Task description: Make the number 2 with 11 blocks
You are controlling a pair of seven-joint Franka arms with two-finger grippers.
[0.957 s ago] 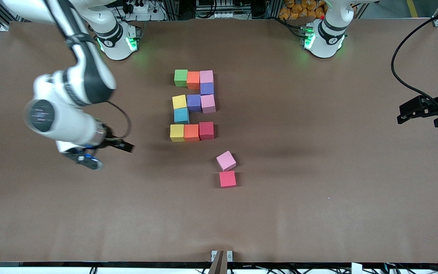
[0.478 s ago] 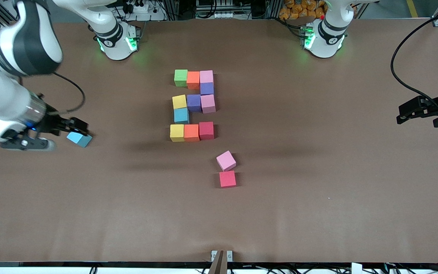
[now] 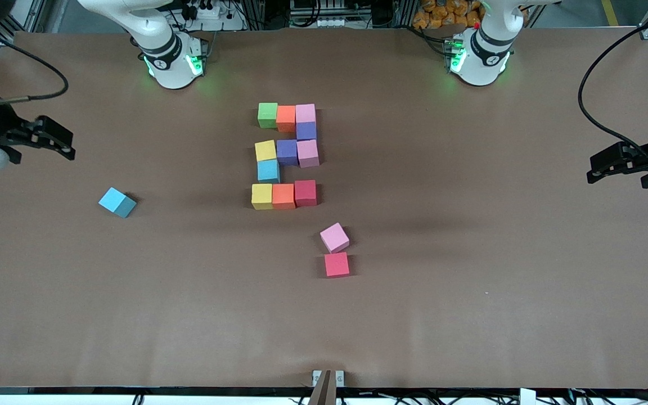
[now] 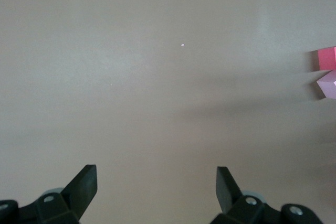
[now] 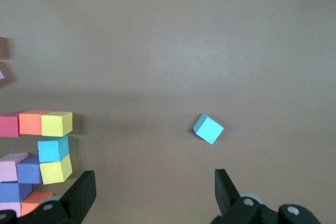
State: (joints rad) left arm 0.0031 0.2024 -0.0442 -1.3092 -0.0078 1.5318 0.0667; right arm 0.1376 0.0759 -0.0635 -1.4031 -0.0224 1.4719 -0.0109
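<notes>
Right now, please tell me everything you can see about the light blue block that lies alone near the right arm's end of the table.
The light blue block is a small matte cube that looks like foam, with a lighter top face and darker sides. It rests flat on the brown table, turned at an angle to the table's edges. Nothing touches it: it lies apart from the number 2, toward the right arm's end. The open right gripper is off to one side of it, not over it.

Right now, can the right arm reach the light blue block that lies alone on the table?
Probably yes. The right hand is open, over bare table, and the lone light blue block lies at its end of the table with nothing between them or touching it.
</notes>
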